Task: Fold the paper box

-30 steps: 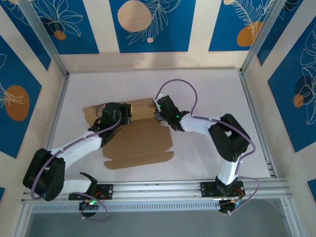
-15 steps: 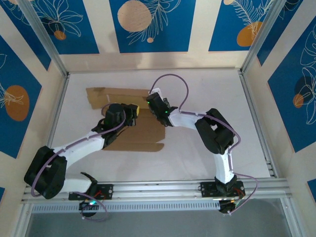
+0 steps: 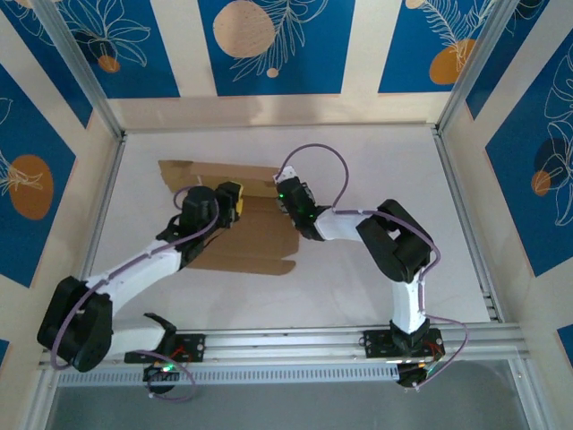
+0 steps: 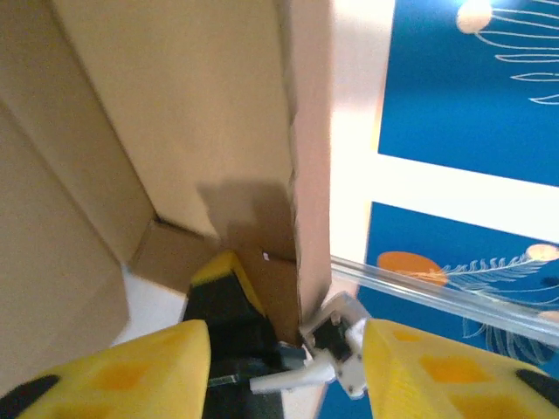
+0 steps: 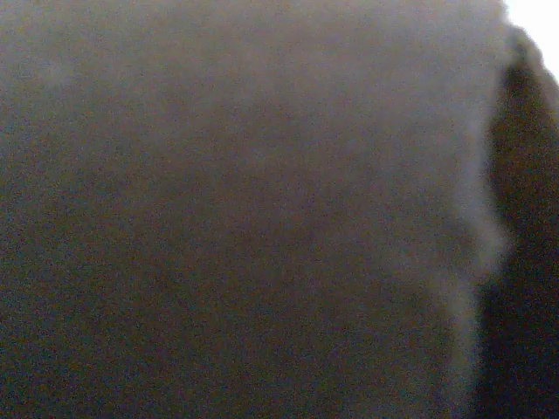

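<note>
- Desk [image 3: 376, 269]: a white surface inside a framed enclosure with blue-patterned walls. Both arms are bolted at its near edge.
- Paper box [image 3: 255, 237]: plain brown cardboard, left of the desk's centre and partly under both arms. Most of its panels lie flat. The far strip reaches toward the back left, and a tabbed edge faces the near side. In the left wrist view one panel [image 4: 192, 113] stands upright, its cut edge running down between the fingers of that arm.
- Left arm [image 3: 134, 264]: reaches from the near left corner diagonally over the box.
- Right arm [image 3: 398, 246]: bent at the elbow, with its forearm pointing left toward the box's far right part.
- Left tool [image 3: 231, 199]: over the box's middle. Its yellow fingers [image 4: 113, 371] stand well apart, one on each side of the upright panel's edge, and neither touches the panel.
- Right tool [image 3: 283, 190]: at the box's far right part, facing the left tool. Its jaws are together, pinched on the upright panel's edge. The right wrist view is a blurred brown surface [image 5: 236, 209] close against the lens.
</note>
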You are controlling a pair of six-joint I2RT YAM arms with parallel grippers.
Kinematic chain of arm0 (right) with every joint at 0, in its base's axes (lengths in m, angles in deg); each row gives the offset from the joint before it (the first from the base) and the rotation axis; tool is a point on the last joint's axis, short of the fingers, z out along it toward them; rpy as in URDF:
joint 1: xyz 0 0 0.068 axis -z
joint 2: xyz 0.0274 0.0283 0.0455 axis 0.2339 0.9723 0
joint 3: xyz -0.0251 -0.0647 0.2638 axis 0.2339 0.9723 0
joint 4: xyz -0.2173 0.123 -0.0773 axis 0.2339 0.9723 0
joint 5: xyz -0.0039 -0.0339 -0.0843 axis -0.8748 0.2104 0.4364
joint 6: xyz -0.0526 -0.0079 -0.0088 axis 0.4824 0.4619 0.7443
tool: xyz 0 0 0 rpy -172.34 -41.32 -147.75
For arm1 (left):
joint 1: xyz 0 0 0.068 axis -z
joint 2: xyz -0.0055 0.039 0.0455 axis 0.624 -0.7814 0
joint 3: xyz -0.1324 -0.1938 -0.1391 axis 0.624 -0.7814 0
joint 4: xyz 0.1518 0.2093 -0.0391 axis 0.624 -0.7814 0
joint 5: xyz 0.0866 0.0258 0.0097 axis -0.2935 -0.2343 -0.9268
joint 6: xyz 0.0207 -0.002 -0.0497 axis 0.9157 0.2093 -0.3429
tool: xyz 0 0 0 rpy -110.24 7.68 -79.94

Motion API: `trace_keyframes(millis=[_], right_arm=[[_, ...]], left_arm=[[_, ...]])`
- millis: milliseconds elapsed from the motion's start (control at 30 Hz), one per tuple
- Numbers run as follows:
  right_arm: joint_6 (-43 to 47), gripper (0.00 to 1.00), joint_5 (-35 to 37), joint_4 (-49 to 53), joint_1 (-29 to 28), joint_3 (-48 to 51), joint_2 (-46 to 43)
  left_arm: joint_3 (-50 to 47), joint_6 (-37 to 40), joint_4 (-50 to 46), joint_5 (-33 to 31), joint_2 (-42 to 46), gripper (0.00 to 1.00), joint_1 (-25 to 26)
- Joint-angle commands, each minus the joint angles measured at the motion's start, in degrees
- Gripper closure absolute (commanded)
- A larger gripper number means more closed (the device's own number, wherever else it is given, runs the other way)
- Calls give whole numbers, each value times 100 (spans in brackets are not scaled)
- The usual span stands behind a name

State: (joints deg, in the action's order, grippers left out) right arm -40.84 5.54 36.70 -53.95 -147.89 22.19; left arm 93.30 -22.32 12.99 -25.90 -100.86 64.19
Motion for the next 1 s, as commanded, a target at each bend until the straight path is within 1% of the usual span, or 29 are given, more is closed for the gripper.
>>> trace_keyframes(millis=[0, 33, 100, 200, 233, 300, 333, 400, 433, 467, 500, 567, 600, 667, 733, 767, 833, 967], right_arm=[[576, 100, -733, -47, 153, 442, -288], [614, 100, -865, -25, 194, 479, -356], [767, 100, -1270, -3, 305, 574, -543], [1090, 100, -1803, 109, 465, 632, -736], [1171, 100, -2004, 126, 503, 656, -795], [1313, 100, -2362, 180, 616, 709, -920], [1342, 100, -2495, 187, 663, 735, -965], [1369, 100, -2786, 139, 796, 822, -1071], [1339, 100, -2854, 109, 849, 845, -1100], [1286, 100, -2944, 101, 913, 855, -1131], [1245, 100, -2975, 67, 955, 850, -1133], [1212, 100, -2909, 82, 997, 755, -1050], [1206, 100, -2821, 147, 1001, 654, -983], [1250, 100, -2638, 293, 969, 422, -803], [1266, 100, -2365, 302, 918, 272, -623], [1245, 100, -2191, 332, 890, 177, -518], [1220, 100, -1945, 382, 848, 26, -350], [1177, 100, -1349, 473, 734, -213, -59]], left_arm=[[75, 687, -761, 374, 326, 41, -434], [190, 891, -997, 464, 410, 38, -545], [608, 1661, -1844, 483, 626, 33, -748], [1622, 3045, -3094, 48, 784, 29, -848], [1942, 3472, -3367, -101, 753, 25, -853], [2641, 4384, -3917, -327, 545, 22, -868], [2902, 4720, -4116, -470, 430, 22, -871], [3270, 5383, -4361, -792, 102, 15, -907], [3377, 5512, -4485, -844, -61, 14, -977], [3453, 5579, -4525, -712, -255, 13, -1115], [3456, 5658, -4396, -298, -479, 13, -1256], [3581, 5569, -4364, 546, -1036, 14, -1447], [3683, 5556, -4367, 936, -1341, 15, -1464], [3885, 5509, -4368, 1952, -2027, 22, -1460], [3867, 5302, -4265, 2586, -2428, 26, -1442], [3736, 5203, -4076, 2797, -2504, 28, -1420], [3450, 5046, -3741, 2951, -2463, 33, -1363], [3133, 4796, -3341, 3413, -2387, 37, -1217]])
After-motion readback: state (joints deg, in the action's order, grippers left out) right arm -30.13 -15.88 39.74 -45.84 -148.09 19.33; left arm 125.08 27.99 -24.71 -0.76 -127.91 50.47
